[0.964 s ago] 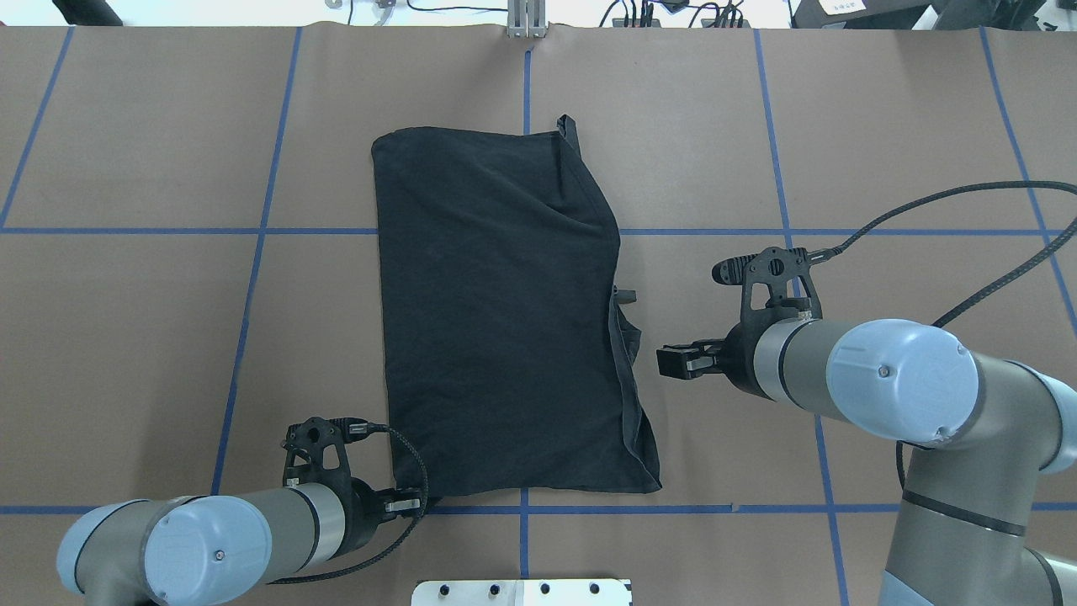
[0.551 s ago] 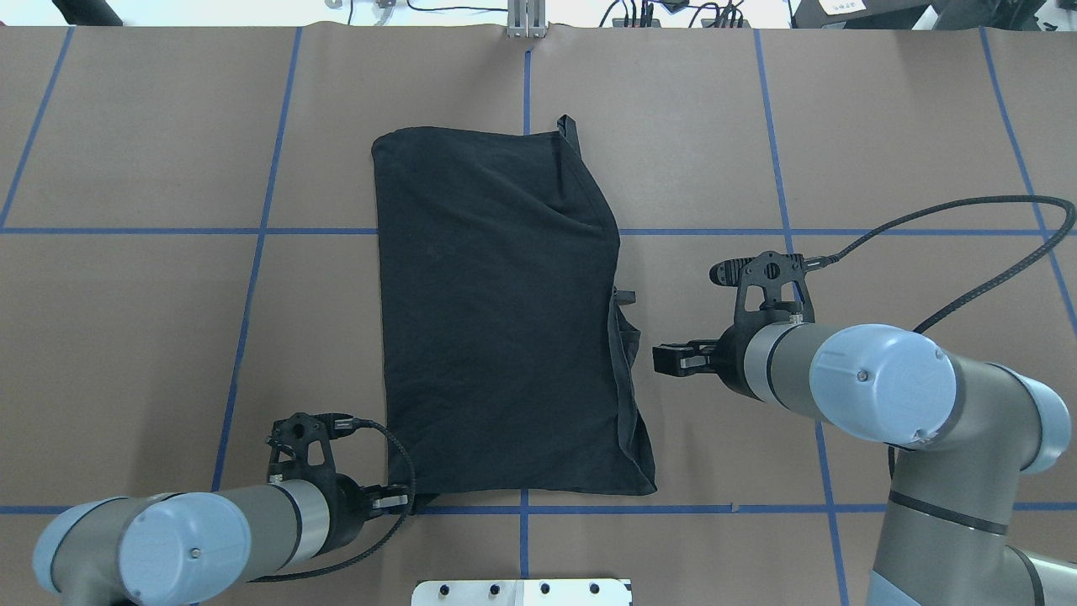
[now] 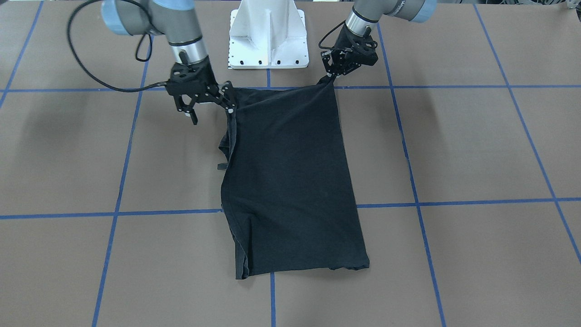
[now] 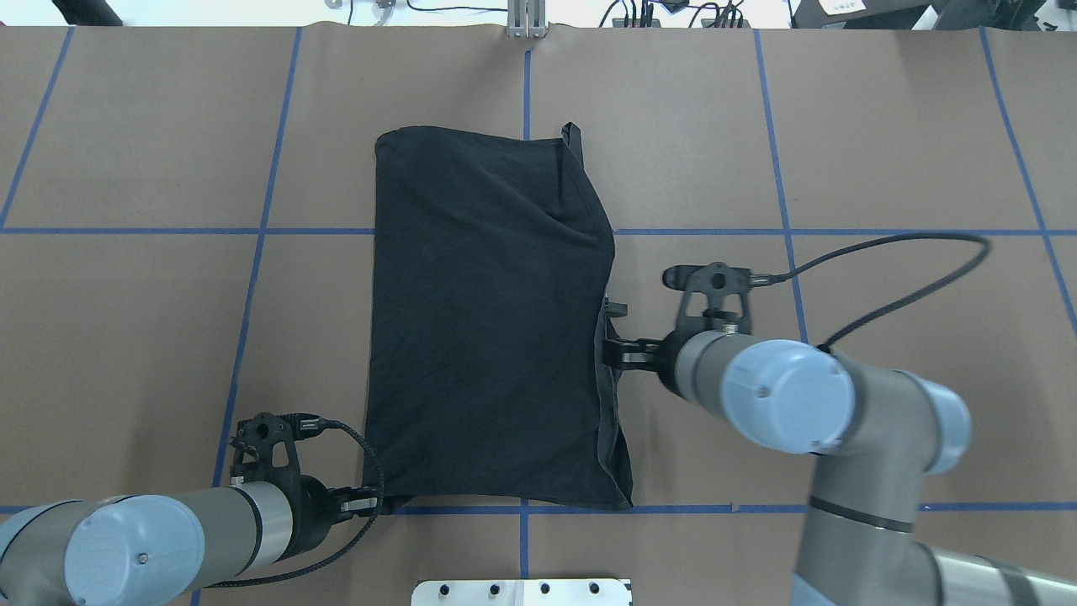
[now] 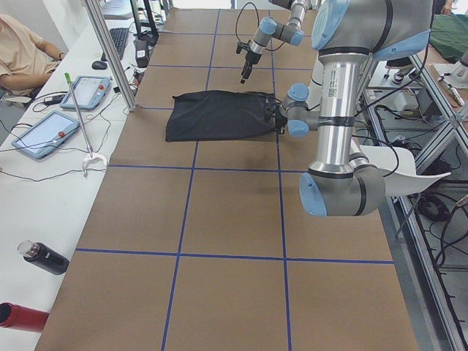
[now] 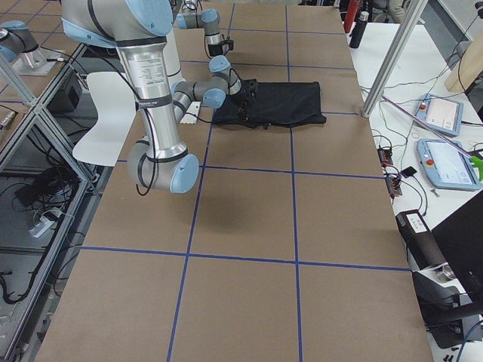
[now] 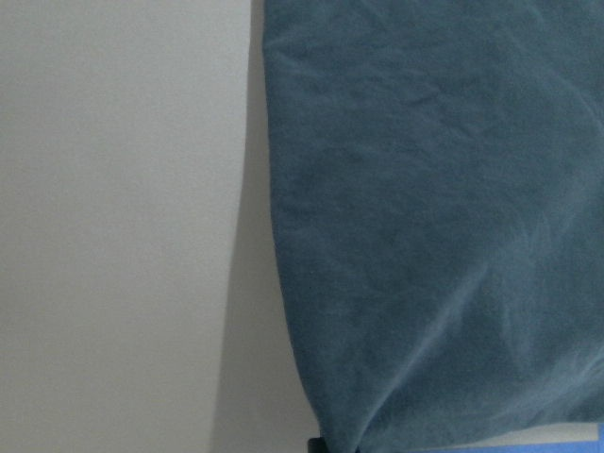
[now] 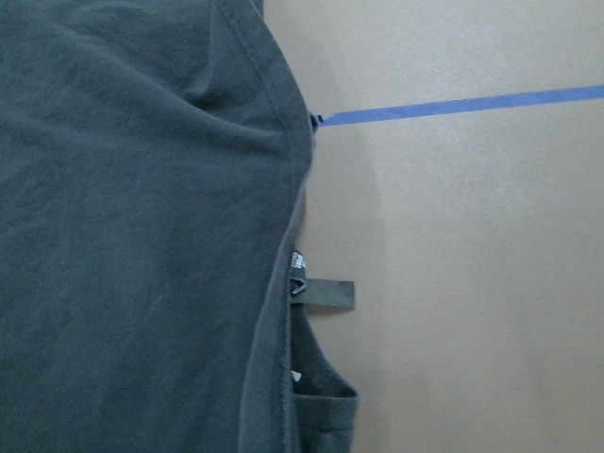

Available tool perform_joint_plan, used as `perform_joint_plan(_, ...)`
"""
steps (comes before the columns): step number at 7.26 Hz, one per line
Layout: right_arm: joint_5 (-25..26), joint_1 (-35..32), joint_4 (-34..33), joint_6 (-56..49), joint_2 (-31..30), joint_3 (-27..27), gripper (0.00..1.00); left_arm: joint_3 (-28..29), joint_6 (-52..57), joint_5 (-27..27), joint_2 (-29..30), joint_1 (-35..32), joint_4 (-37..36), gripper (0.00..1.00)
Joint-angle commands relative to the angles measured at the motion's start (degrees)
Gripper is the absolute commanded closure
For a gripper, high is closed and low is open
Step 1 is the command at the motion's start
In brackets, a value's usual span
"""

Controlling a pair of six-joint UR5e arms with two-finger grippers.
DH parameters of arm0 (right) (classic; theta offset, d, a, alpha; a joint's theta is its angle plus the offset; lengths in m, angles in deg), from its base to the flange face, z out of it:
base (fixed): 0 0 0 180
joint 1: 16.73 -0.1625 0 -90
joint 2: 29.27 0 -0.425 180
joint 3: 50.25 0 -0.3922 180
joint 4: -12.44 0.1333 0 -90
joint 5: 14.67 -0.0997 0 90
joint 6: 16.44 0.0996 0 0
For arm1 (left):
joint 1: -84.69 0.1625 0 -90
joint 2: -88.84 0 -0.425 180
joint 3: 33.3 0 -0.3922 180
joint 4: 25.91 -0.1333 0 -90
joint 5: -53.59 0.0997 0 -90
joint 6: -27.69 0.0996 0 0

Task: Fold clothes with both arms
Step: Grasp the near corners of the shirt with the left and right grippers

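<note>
Okay, your left end effector (image 4: 363, 503) pinches the near corner of the black T-shirt (image 4: 488, 320) lying on the table (image 4: 126, 337), the right end effector (image 4: 612, 353) sits at its layered side edge, closure I cannot tell, so a one-layer grab there would probably skew the fold.

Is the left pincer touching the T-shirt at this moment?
Touching. In the front-facing view, the near corner of the T-shirt rises to a peak that ends inside the left pincer.
</note>
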Motion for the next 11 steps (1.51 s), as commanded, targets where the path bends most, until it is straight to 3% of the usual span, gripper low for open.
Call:
perform_joint_plan(1,5.9,3.0,1.6,4.5,2.8,4.3,0.05,0.0,-0.1,0.0,0.1,0.1,0.1,1.0)
perform_joint_plan(3,8.6,4.6,2.3,6.2,1.9,4.2,0.14,0.1,-0.3,0.0,0.2,0.4,0.1,1.0)
perform_joint_plan(5,11.4,6.2,2.3,8.7,1.5,3.9,0.16,0.1,-0.3,0.1,0.2,0.4,0.0,1.0)
perform_joint_plan(8,15.8,9.4,2.2,10.0,0.9,5.4,0.29,0.1,-0.3,0.1,0.2,0.5,0.1,1.0)
perform_joint_plan(11,16.1,9.6,2.2,9.9,1.0,7.8,0.37,0.1,-0.3,0.1,0.3,0.5,0.1,1.0)
